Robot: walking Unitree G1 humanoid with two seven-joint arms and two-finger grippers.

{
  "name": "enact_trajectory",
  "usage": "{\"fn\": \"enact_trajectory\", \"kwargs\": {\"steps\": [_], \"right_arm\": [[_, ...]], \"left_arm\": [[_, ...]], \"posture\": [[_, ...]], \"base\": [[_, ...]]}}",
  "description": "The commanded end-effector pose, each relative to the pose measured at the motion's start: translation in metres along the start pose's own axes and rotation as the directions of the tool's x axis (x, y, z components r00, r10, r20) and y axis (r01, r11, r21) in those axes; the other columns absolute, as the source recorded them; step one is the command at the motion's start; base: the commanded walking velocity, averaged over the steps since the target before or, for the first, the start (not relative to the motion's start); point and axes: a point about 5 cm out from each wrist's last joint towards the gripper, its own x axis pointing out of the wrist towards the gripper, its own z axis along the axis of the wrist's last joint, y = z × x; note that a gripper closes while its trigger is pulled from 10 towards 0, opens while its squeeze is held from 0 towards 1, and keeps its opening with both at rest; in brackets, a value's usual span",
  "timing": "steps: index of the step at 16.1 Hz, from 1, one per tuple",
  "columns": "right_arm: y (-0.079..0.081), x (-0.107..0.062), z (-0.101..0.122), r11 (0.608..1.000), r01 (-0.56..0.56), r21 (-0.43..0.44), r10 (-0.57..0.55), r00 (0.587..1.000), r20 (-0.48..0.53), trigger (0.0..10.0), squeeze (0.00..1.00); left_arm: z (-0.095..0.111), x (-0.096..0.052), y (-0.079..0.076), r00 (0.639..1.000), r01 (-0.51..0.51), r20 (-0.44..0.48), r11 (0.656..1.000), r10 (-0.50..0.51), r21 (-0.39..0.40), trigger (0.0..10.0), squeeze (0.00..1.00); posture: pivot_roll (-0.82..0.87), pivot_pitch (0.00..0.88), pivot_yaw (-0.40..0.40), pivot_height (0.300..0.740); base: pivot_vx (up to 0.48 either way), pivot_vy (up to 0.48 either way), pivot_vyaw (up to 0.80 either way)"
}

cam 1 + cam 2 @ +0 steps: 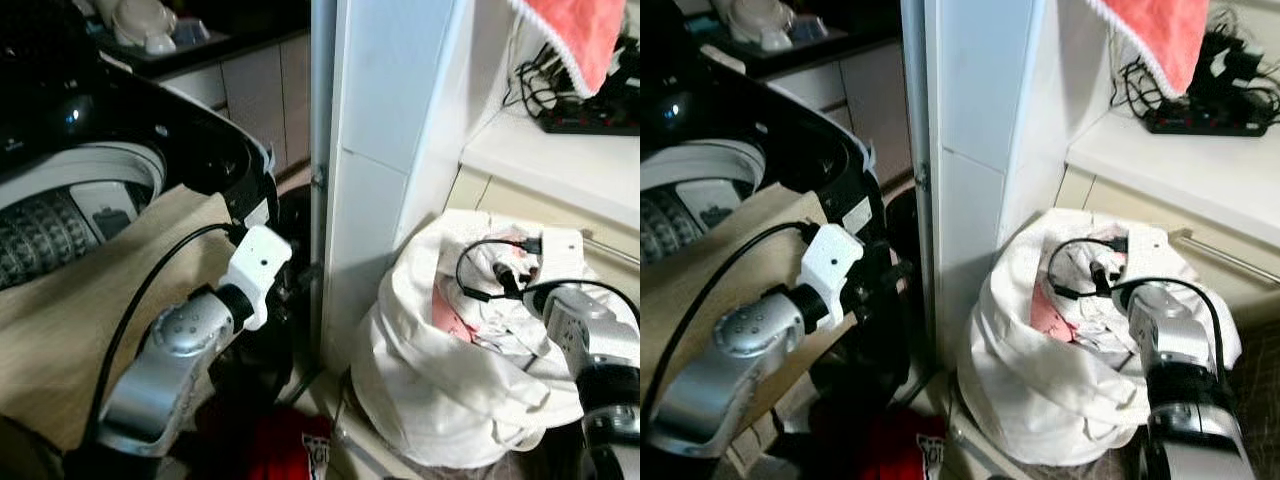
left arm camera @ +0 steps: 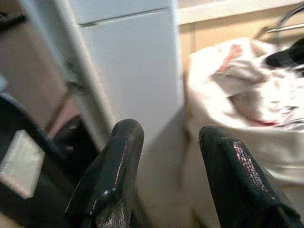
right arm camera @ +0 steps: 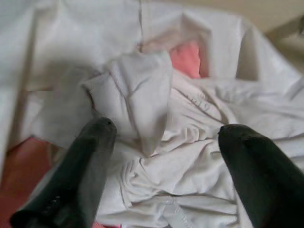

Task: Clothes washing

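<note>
Two fingers spread above crumpled clothes

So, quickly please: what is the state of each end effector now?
Left end effector: open, holding nothing.
Right end effector: open, over the white clothes, holding nothing.

There is one washing machine, one white bag full of clothes, one pink towel hanging up high, one red cloth on the floor, one black power strip on the shelf, and two robot arms.
</note>
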Motion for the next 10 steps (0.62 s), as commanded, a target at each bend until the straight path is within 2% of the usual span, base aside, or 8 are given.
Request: {"fn": "enact_trajectory", "kwargs": {"steps": [1, 2, 4, 5, 6, 7, 10], "right_arm": [[-0.004, 0.002, 0.008, 0.999, 0.000, 0.036, -0.001, 0.999, 0.034, 10.0, 1.00], [-0.002, 0.006, 0.010, 0.996, -0.029, 0.085, 0.026, 0.999, 0.043, 10.0, 1.00], [0.004, 0.012, 0.014, 0.995, -0.074, 0.061, 0.070, 0.996, 0.060, 10.0, 1.00], [0.005, 0.014, 0.013, 0.997, -0.058, 0.059, 0.055, 0.997, 0.044, 10.0, 1.00], [0.001, 0.016, 0.002, 0.999, 0.007, 0.042, -0.006, 1.000, -0.025, 10.0, 0.60], [-0.001, 0.016, -0.004, 0.999, 0.043, 0.004, -0.043, 0.998, -0.055, 10.0, 0.00], [-0.003, 0.017, -0.010, 0.995, 0.082, -0.052, -0.085, 0.994, -0.063, 10.0, 0.00]], "left_arm": [[0.006, -0.005, 0.000, 0.999, 0.032, 0.013, 0.999, -0.032, -0.017, 10.0, 0.00], [0.010, -0.008, -0.002, 0.998, 0.062, 0.027, 0.998, -0.062, -0.006, 10.0, 0.00], [0.015, -0.014, -0.007, 0.989, 0.145, 0.033, 0.989, -0.145, 0.011, 10.0, 0.00], [0.015, -0.019, -0.008, 0.984, 0.175, 0.015, 0.984, -0.175, 0.028, 10.0, 0.00], [0.013, -0.027, -0.012, 0.972, 0.232, -0.035, 0.972, -0.231, 0.035, 10.0, 0.00], [0.014, -0.031, -0.012, 0.967, 0.253, -0.046, 0.967, -0.253, 0.010, 10.0, 0.00], [0.018, -0.033, -0.008, 0.969, 0.244, -0.036, 0.970, -0.244, 0.014, 10.0, 0.00]], "posture": [[-0.05, 0.037, 0.035, 0.740], [-0.03, 0.050, 0.038, 0.740], [0.00, 0.067, 0.045, 0.740], [0.03, 0.085, 0.064, 0.740], [0.06, 0.093, 0.077, 0.740], [0.08, 0.101, 0.079, 0.740], [0.09, 0.112, 0.081, 0.740]], "base": [[0.000, 0.000, 0.00], [0.000, 0.000, 0.00], [0.000, 0.000, 0.00], [0.000, 0.000, 0.00], [0.000, 0.000, 0.00], [0.000, 0.000, 0.00], [0.000, 0.000, 0.00]]}}
